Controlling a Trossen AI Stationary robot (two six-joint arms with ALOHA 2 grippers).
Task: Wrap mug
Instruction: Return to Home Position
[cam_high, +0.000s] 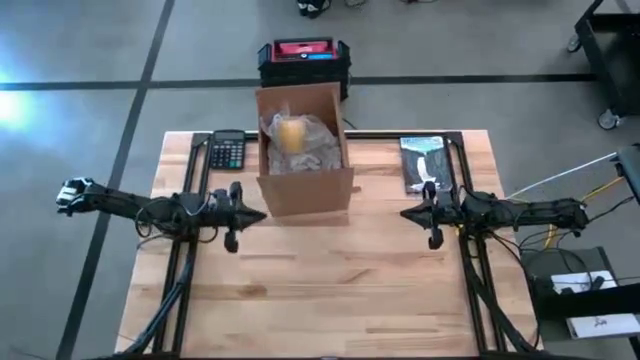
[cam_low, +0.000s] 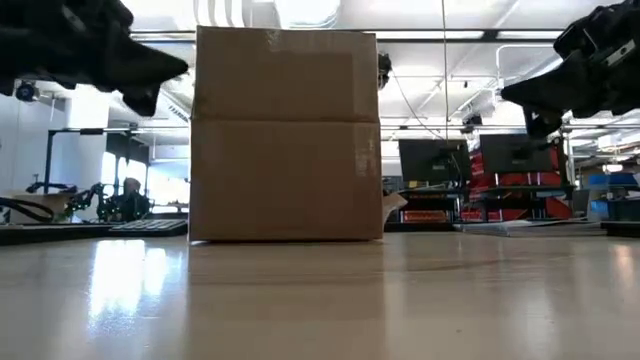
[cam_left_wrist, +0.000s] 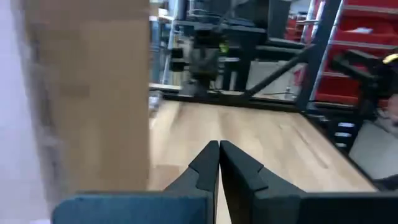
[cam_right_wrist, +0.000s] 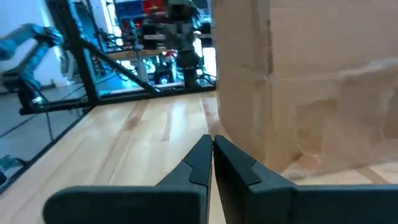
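Note:
An open cardboard box (cam_high: 305, 150) stands on its base at the table's far middle. Inside it a yellow mug (cam_high: 291, 133) sits in crumpled wrapping paper (cam_high: 318, 152). My left gripper (cam_high: 258, 213) hovers shut just left of the box's near corner, above the table. My right gripper (cam_high: 407, 213) hovers shut to the right of the box. In the low view the box (cam_low: 286, 135) hides the mug. Both wrist views show shut fingers, the left gripper (cam_left_wrist: 219, 149) and the right gripper (cam_right_wrist: 211, 143), beside the box wall.
A black calculator (cam_high: 228, 150) lies left of the box. A booklet (cam_high: 424, 163) lies at the far right. A red-topped black case (cam_high: 304, 58) stands on the floor behind the table. Bare wood (cam_high: 330, 290) stretches across the near half.

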